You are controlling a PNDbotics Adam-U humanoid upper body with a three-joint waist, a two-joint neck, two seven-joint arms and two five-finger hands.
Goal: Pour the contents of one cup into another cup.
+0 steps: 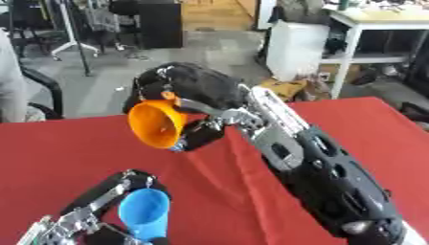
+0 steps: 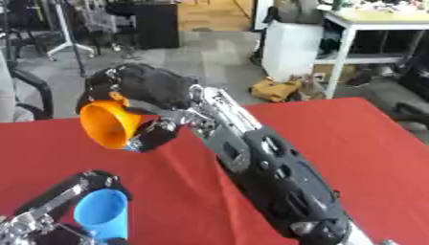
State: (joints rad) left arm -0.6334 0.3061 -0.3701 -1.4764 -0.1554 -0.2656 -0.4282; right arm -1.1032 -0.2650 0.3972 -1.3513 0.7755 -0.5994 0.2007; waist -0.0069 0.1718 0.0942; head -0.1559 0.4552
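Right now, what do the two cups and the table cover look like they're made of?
Orange cup: probably plastic, with a smooth, even colour and a thin rim. Blue cup: likely the same, smooth with a faint sheen. Red cover: seemingly cloth, matte, with a soft fold running across it.

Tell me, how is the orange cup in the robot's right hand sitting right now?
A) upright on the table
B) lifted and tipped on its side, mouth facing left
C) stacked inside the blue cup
B: the orange cup is held up in the right hand, its open mouth turned left, above the blue cup in the left hand.
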